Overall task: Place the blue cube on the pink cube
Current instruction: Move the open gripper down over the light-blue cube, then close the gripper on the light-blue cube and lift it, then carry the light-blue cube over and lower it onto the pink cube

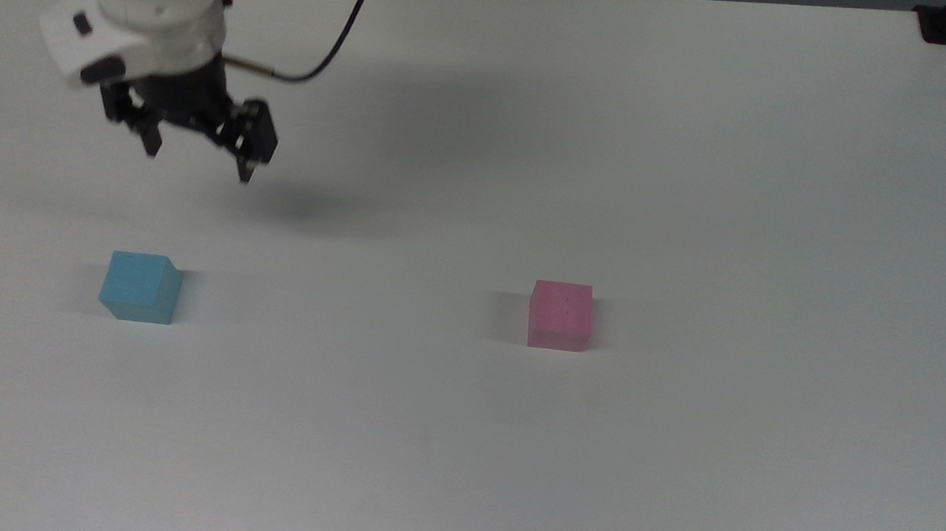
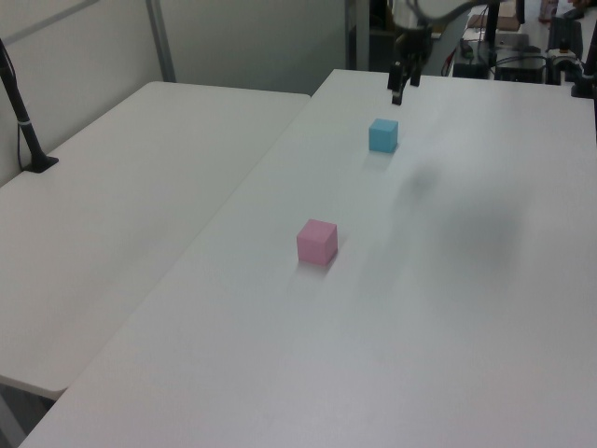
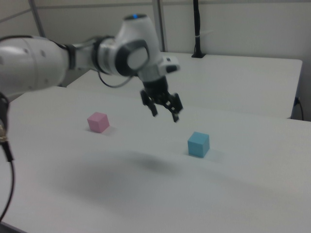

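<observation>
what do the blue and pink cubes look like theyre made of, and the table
The blue cube looks like matte foam: flat colour, no shine, soft edges. The pink cube looks the same, with a few tiny dark specks on top. Painted wood or plastic can't be ruled out. The table seems a smooth white laminate with a faint sheen.

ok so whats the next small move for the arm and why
Probably carry the gripper on toward the blue cube until it hangs right over it, then lower. Its jaws are open and empty, it hangs above the table short of the cube in the top view, and the blue cube sits untouched, well apart from the pink cube.
</observation>
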